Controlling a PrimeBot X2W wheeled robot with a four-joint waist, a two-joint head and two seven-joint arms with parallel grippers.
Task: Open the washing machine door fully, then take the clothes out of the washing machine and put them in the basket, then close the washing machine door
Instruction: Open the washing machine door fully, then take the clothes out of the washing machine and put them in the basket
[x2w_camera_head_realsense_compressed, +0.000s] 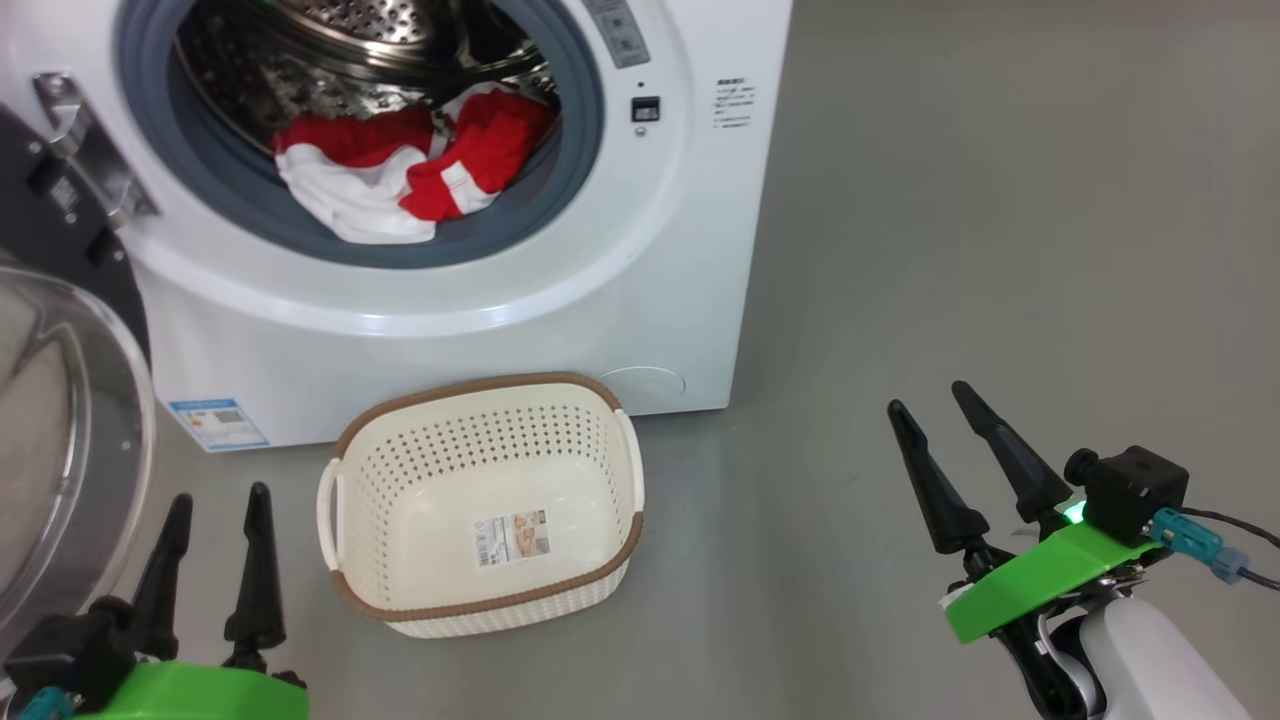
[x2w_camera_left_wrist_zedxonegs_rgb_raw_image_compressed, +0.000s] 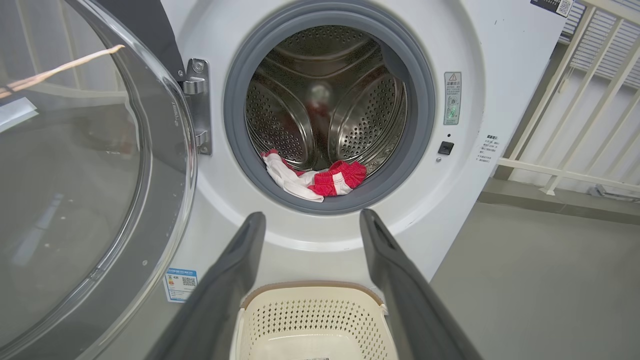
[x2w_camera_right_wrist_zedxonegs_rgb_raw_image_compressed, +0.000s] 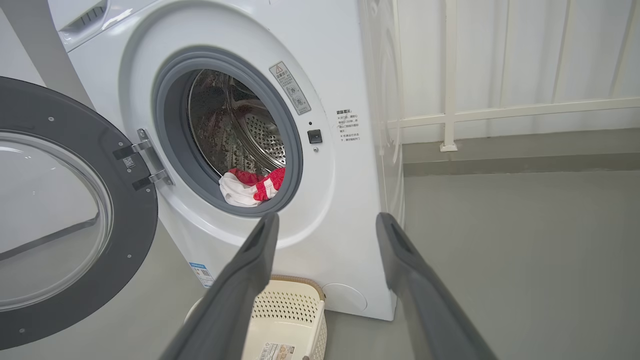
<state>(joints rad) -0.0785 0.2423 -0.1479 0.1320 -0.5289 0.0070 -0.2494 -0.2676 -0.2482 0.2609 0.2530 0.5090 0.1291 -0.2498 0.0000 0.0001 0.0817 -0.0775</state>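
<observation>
**Left gripper** (x2w_camera_head_realsense_compressed: 220, 492): at 7 o'clock of the head view. Its fingers are spread, with only air between them. In its wrist view the washer mouth sits straight ahead between the fingers, with the basket's rim below them.

**Right gripper** (x2w_camera_head_realsense_compressed: 927, 395): at 4 o'clock of the head view. Its fingers are spread and hold nothing. It hangs over bare floor (x2w_camera_head_realsense_compressed: 950, 200), which runs open from 12 through 3 o'clock of it.

**Basket** (x2w_camera_head_realsense_compressed: 480, 450): upright on the floor.
- It lies at 3 o'clock of the left gripper, just beside it, and at 9 o'clock of the right gripper, well apart.
- Inside is a sticker (x2w_camera_head_realsense_compressed: 511, 537) on its bottom.
- Its far rim lies near the washer's base; whether they touch cannot be told.
- Open floor lies along its right side.

**Door** (x2w_camera_head_realsense_compressed: 70, 420): swung open to the left, with its inner side and glass bowl facing the robot.
- It hangs on a steel hinge (x2w_camera_head_realsense_compressed: 85, 140) at 9 o'clock of the mouth.
- The bowl's edge is near the left gripper's outer finger, at 10 o'clock of it, and closes off that side.

**Washer** (x2w_camera_head_realsense_compressed: 450, 330): a white box at 12 o'clock of the basket.
- Its mouth is open.
- Its right front corner stands at 9 to 10 o'clock of the right gripper.
- A blue label (x2w_camera_head_realsense_compressed: 218, 424) is at its lower left.

**Clothes** (x2w_camera_head_realsense_compressed: 400, 180): a red and white heap at 6 o'clock of the mouth.
- The heap lies in the drum (x2w_camera_head_realsense_compressed: 370, 20).
- A white fold lies over the grey gasket (x2w_camera_head_realsense_compressed: 230, 200).

**Railing** (x2w_camera_right_wrist_zedxonegs_rgb_raw_image_compressed: 447, 75): white bars behind the washer. It stands at 1 o'clock in the right wrist view, well apart from both grippers.
</observation>
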